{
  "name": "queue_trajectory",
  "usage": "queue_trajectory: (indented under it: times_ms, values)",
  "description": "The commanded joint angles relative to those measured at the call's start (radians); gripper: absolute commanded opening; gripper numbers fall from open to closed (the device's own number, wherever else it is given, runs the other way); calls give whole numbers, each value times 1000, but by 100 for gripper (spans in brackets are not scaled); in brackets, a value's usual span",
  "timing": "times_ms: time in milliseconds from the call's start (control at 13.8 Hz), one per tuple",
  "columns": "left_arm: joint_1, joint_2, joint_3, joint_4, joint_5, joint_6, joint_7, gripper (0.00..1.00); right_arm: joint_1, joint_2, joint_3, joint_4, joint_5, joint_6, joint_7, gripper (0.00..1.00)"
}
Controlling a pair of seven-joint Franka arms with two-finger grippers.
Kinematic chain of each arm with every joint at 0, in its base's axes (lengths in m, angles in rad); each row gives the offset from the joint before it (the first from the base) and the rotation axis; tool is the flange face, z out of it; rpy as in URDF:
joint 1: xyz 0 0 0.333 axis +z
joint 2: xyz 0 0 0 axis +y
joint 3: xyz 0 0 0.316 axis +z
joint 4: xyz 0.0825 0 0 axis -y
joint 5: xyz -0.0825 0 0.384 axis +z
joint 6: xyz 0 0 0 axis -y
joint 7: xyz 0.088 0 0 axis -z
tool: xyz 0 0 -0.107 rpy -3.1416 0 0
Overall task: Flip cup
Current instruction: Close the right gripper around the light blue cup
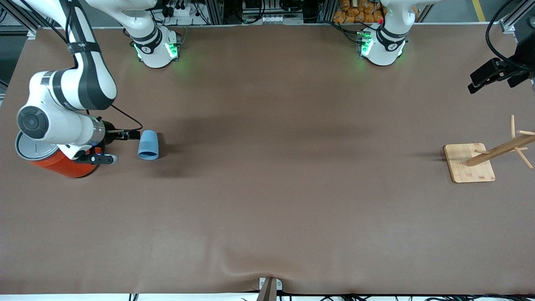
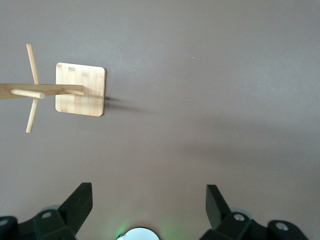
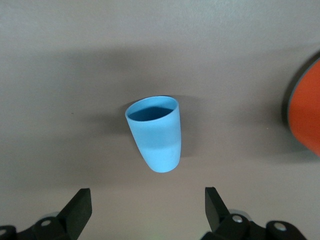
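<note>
— Where was the cup [image 1: 148, 144]?

— Lying on its side on the brown table [image 1: 267, 188], toward the right arm's end, mouth turned toward the front camera. It was just beside the orange can [image 1: 62, 165] with the grey lid, not touching it.

— And the right gripper [image 1: 119, 146]?

— Still well above the table, coming down toward the cup, fingers spread apart and holding nothing. In its wrist view the cup lay between the two fingertips' lines, untouched.

— The left gripper [image 1: 485, 79]?

— Waiting in the air near the left arm's end, fingers apart and empty, with the wooden peg stand [image 2: 80, 89] below it.
</note>
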Motion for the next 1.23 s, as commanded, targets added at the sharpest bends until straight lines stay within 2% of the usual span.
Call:
queue_trajectory:
  times_ms: [0, 145, 436, 654, 872, 1017, 1162]
  values:
    - [-3, 7, -6, 17, 18, -9, 14, 100, -18, 37, 4, -16, 38, 50, -17, 100]
    - [0, 7, -6, 17, 18, -11, 16, 100, -41, 81, 2, -21, 75, 83, -19, 100]
    - [4, 7, -6, 17, 18, -11, 16, 100, -33, 103, 2, -73, 75, 183, -28, 100]
    - [-1, 7, -7, 17, 18, -11, 16, 100, -44, 126, 2, -99, 75, 240, -130, 100]
    - [-3, 10, -7, 19, 18, -11, 14, 100, -20, 131, 2, -148, 74, 280, -141, 100]
    - [-3, 10, -7, 19, 18, -11, 14, 100, -3, 131, 2, -199, 70, 361, -146, 100]
    - [-6, 12, -7, 19, 18, -11, 14, 100, -7, 146, 1, -201, 66, 390, -209, 100]
